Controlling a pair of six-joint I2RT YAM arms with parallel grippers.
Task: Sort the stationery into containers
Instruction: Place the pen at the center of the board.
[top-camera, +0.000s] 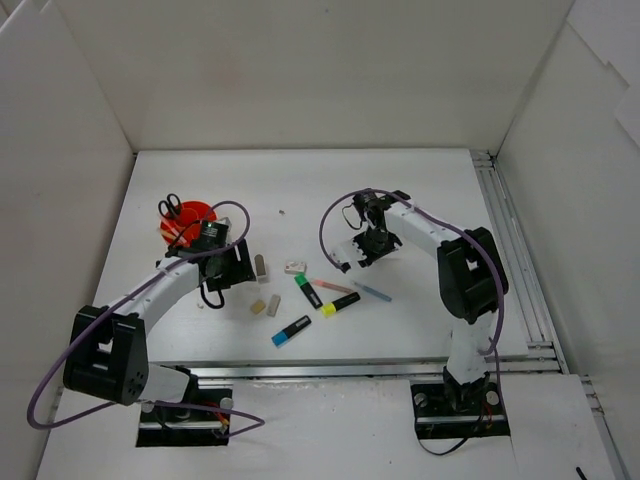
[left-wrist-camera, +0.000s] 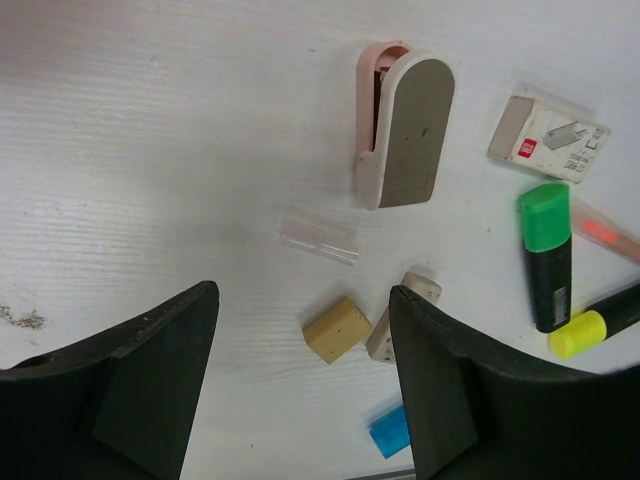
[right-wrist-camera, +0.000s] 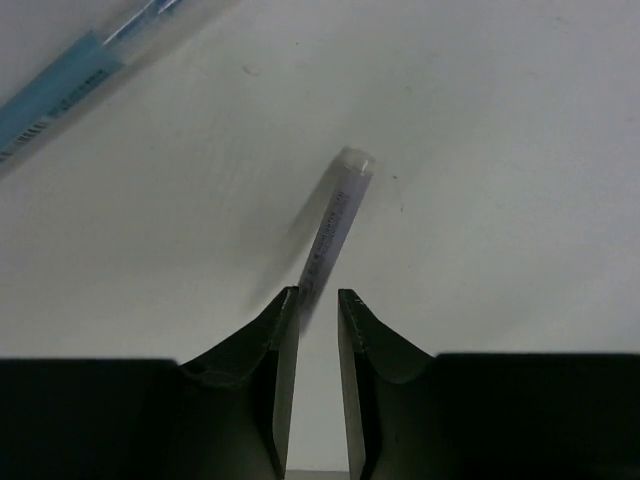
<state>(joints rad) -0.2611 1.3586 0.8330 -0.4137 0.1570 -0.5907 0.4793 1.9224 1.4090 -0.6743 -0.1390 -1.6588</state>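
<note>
Pen (right-wrist-camera: 335, 215) at right end effector (right-wrist-camera: 318, 297) tips — unseen overhead.

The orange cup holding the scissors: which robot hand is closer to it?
Left. The left gripper is just to the right of the orange cup in the top view. The right gripper is far off, beyond the markers.

The top external camera is looking steeply down from behind, taking in the whole table (top-camera: 400, 190). The left wrist camera is facing down close over the small tan block, shared with overhead; the right wrist camera is sitting closer still over a pale pen (right-wrist-camera: 335, 225)
</note>
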